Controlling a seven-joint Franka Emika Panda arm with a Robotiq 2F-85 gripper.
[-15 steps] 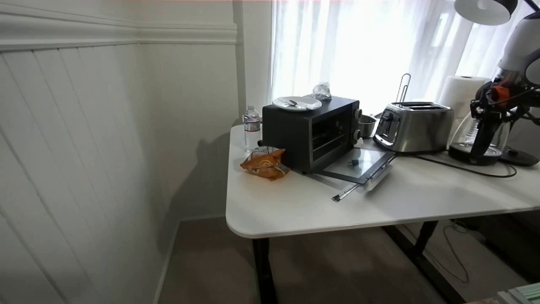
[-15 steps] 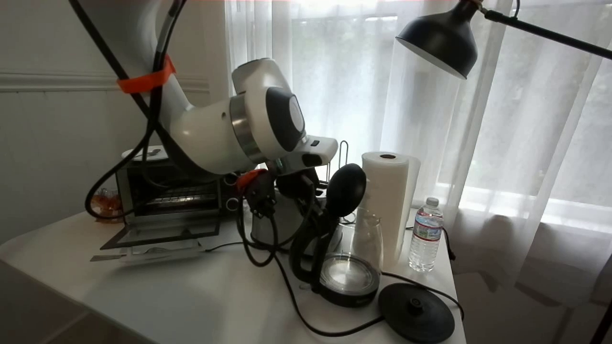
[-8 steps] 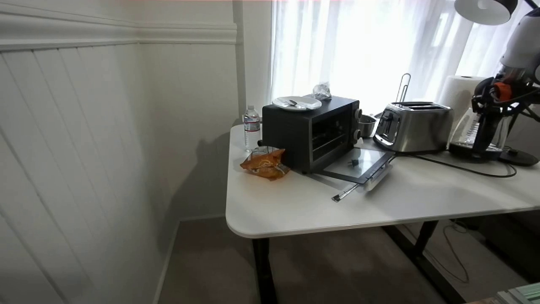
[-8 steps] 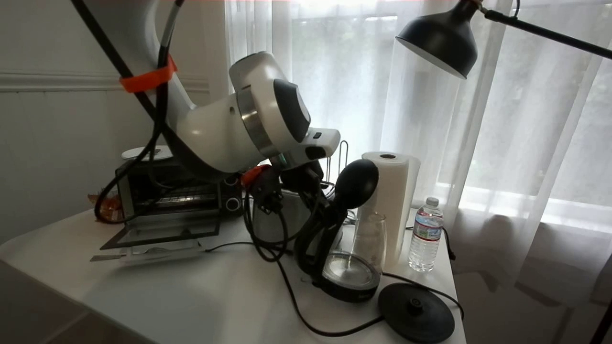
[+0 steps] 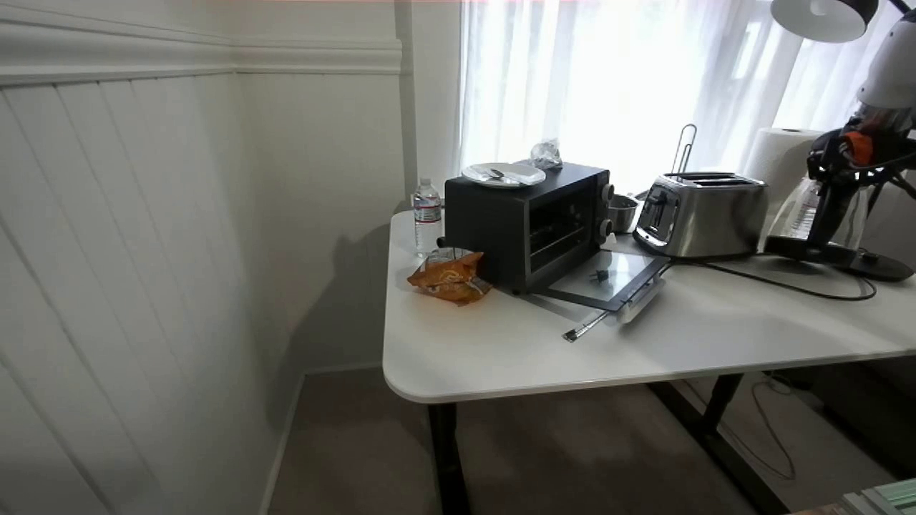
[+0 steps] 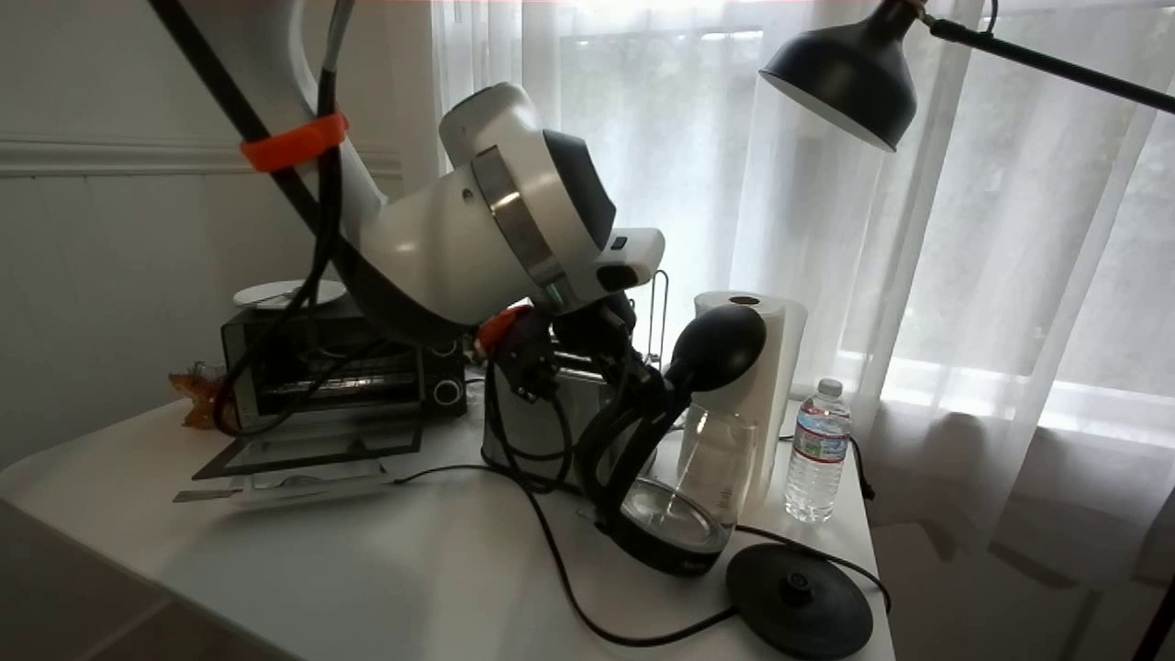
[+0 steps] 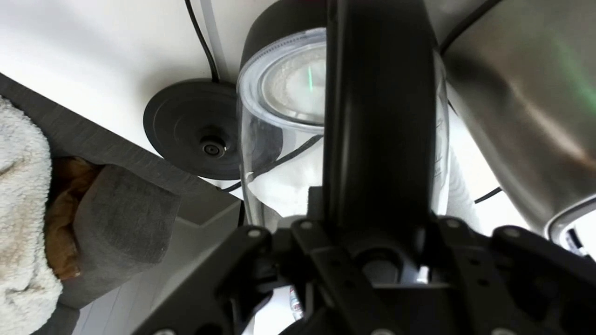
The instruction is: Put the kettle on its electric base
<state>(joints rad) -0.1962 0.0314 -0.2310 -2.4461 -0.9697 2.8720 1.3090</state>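
The kettle (image 6: 663,553) is a clear glass jug with a black bottom ring, a black handle and its black lid raised. It also shows in an exterior view (image 5: 807,250) and the wrist view (image 7: 284,104). My gripper (image 6: 643,397) is shut on the handle; in the wrist view the fingers (image 7: 372,225) stand on either side of it. The kettle tilts with its handle side higher; I cannot tell whether its low edge touches the table. The electric base (image 6: 812,620), a flat black disc with a centre connector, lies beside the kettle, and shows in the wrist view (image 7: 184,128).
The silver toaster (image 5: 715,218), paper towel roll (image 6: 766,395) and a water bottle (image 6: 817,459) stand close by. The base's black cord (image 6: 574,588) runs over the table. The toaster oven (image 5: 494,229) has its door down. A lamp (image 6: 849,78) hangs above.
The gripper and kettle have moved up slightly and towards the base's side. The kettle has tilted a little more, its handle side rising. The base has not moved.
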